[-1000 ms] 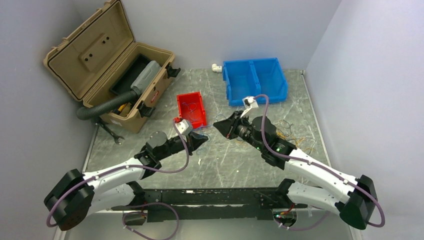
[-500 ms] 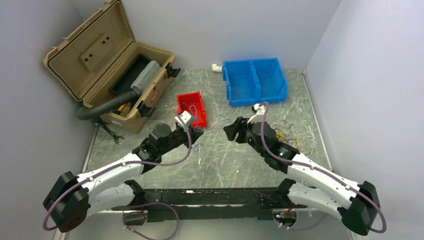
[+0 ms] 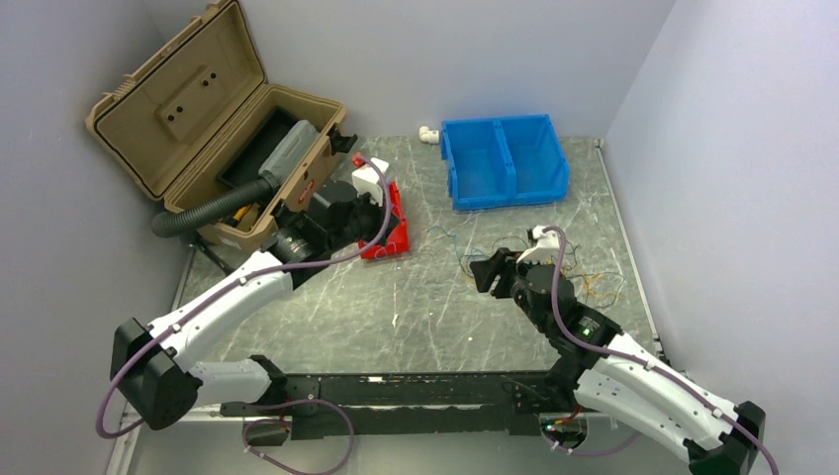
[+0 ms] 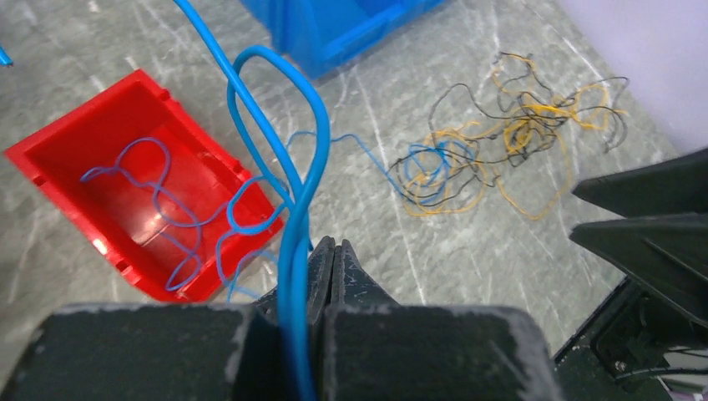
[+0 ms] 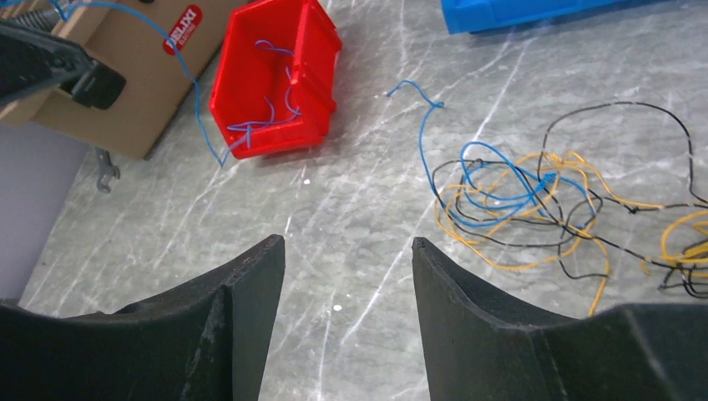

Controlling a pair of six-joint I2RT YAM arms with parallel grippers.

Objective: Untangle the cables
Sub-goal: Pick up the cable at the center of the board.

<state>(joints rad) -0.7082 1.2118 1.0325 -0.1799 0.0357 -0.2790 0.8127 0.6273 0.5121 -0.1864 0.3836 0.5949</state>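
Observation:
The cables are a loose tangle (image 3: 579, 269) of thin yellow-orange, black and blue wires (image 5: 534, 192) on the table's right side, also visible in the left wrist view (image 4: 493, 159). My left gripper (image 3: 389, 213) (image 4: 334, 246) hangs over the red bin (image 3: 398, 239) (image 4: 75, 146), shut on a blue cable (image 4: 292, 150) that loops up and trails down to the bin (image 5: 196, 92). More blue wires (image 4: 159, 192) lie inside the bin. My right gripper (image 3: 482, 269) (image 5: 348, 242) stands open and holds nothing, just left of the tangle.
An open tan toolbox (image 3: 218, 129) with a black corrugated hose (image 3: 198, 213) stands at the back left. A blue two-part bin (image 3: 505, 158) sits at the back, with a white fitting (image 3: 427, 134) beside it. A wrench (image 3: 223, 267) lies by the left edge.
My left arm swung back from just in front of the red bin to over it, carrying the blue cable. My right gripper opened and drew back toward the near right.

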